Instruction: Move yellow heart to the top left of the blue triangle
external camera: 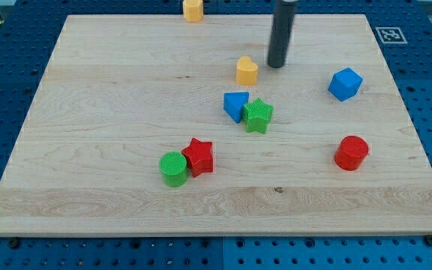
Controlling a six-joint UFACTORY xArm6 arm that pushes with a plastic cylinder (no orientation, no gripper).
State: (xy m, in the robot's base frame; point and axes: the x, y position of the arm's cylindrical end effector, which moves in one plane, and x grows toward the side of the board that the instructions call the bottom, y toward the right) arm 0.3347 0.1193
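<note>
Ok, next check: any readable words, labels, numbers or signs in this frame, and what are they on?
No readable words or numbers anywhere.
One sign: a black-and-white square marker at the wooden board's top right corner; a pattern, no text.
Blocks and my tip carry no markings.

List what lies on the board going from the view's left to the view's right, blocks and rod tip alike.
green cylinder → yellow block at the top edge → red star → blue triangle → yellow heart → green star → my tip → blue cube → red cylinder
</note>
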